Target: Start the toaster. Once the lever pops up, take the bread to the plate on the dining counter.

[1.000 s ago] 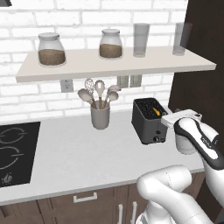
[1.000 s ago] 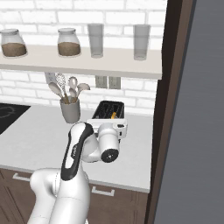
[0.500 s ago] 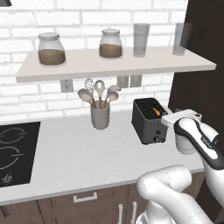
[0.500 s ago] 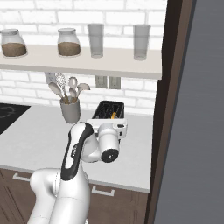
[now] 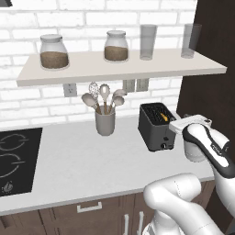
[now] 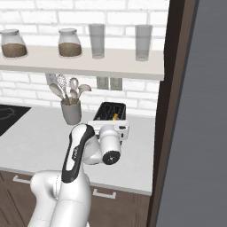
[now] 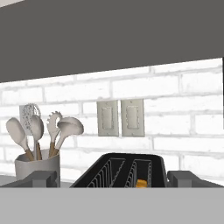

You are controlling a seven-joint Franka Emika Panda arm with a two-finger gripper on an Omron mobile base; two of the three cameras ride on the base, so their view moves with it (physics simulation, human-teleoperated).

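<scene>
Nothing has moved: tool (image 7: pixel 112 178) stays wide apart just above the toaster (image 5: pixel 155 125), bread (image 7: pixel 141 183) in 1 slot.

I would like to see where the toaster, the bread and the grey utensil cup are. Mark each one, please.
toaster (image 5: pixel 151 129): left base view, on its black side wall.
bread (image 7: pixel 141 183): hand view, on the yellow edge showing in the right slot.
utensil cup (image 5: pixel 105 123): left base view, on the cup's grey front.

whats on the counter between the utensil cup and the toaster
Nothing: in the left base view, only bare white counter separates the utensil cup from the toaster.
</scene>
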